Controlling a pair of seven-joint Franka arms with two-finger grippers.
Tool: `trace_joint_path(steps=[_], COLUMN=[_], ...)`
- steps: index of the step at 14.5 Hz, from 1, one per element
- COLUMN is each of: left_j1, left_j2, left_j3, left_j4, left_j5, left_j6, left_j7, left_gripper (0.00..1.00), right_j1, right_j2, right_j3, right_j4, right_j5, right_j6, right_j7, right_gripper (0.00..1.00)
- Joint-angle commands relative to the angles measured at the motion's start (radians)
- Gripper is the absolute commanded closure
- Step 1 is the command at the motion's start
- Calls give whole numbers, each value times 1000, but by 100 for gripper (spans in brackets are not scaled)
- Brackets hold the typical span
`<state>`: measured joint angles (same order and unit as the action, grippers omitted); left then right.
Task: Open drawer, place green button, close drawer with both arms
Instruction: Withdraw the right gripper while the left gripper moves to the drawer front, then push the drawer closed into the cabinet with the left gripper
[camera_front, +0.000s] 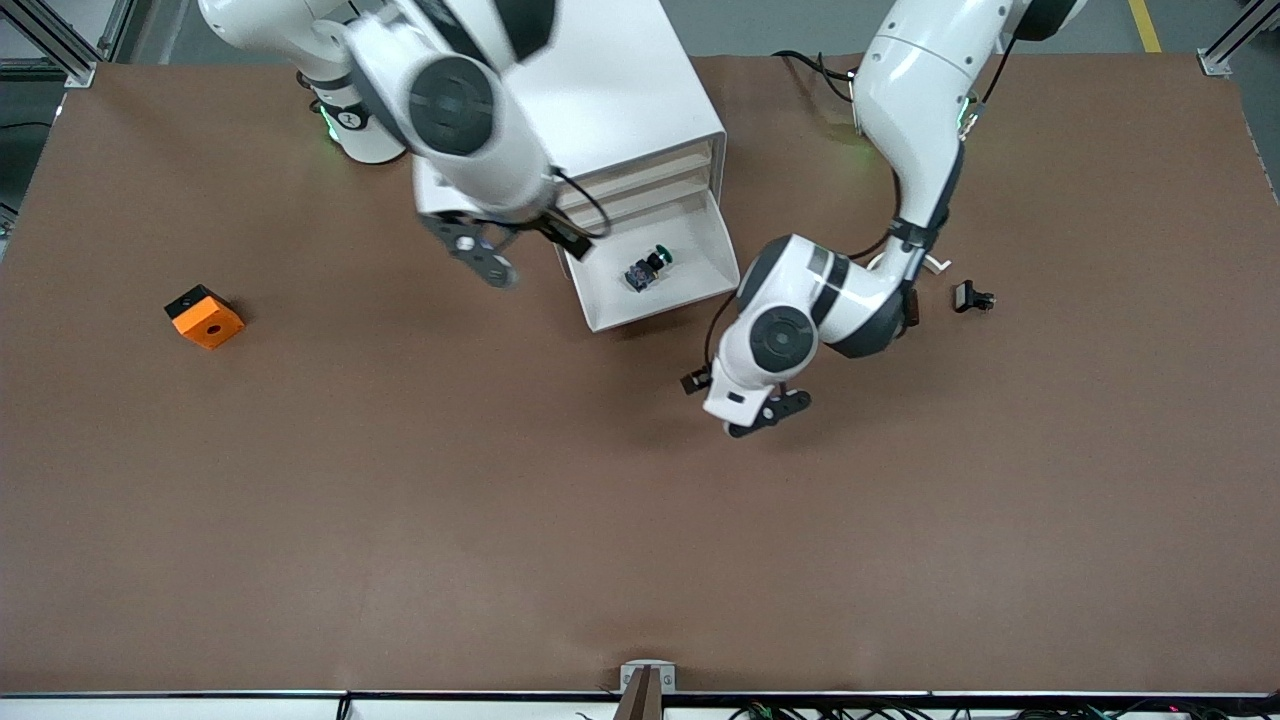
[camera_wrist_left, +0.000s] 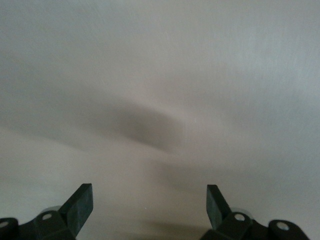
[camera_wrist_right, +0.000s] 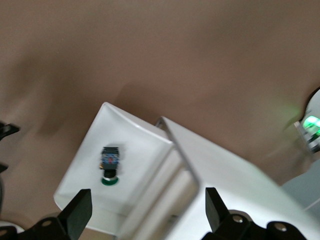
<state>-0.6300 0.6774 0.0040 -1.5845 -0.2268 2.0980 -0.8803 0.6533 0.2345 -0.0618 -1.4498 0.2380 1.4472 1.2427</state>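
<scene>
The button (camera_front: 648, 268), with a green cap on a dark body, lies inside the open bottom drawer (camera_front: 610, 300) of the white cabinet (camera_front: 620, 90). My right gripper (camera_front: 485, 258) hangs open and empty over the table, beside the drawer toward the right arm's end. The right wrist view looks down between its spread fingers (camera_wrist_right: 145, 207) at the button (camera_wrist_right: 110, 165) in the drawer (camera_wrist_right: 82, 172). My left gripper (camera_front: 768, 412) is low over the table, nearer to the front camera than the drawer. It is open and empty (camera_wrist_left: 150, 200), and its view shows only a pale blurred surface.
An orange cube with a hole (camera_front: 205, 317) sits toward the right arm's end of the table. A small black clip (camera_front: 972, 297) lies toward the left arm's end, beside the left arm. The cabinet also shows in the right wrist view (camera_wrist_right: 225, 185).
</scene>
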Motion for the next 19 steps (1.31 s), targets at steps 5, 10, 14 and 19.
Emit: trace_joint_path(steps=[5, 10, 14, 19], left_j1=[-135, -140, -163, -180], left_j2=[-19, -18, -9, 2], left_j3=[-15, -87, -114, -160], left_j4=[-118, -111, -118, -118], left_j5=[17, -141, -161, -161], left_j6=[23, 20, 14, -18], left_j7=[0, -14, -38, -80], left_gripper=[0, 0, 0, 0], right_j1=[-302, -530, -560, -592], right_j2=[-231, -231, -230, -228], right_j3=[14, 14, 16, 14], right_j4=[-129, -116, -84, -60], right_j5=[-112, -149, -230, -227], right_j6=[-56, -39, -27, -33], right_j7=[-677, -1063, -1124, -1155], right_gripper=[0, 0, 0, 0])
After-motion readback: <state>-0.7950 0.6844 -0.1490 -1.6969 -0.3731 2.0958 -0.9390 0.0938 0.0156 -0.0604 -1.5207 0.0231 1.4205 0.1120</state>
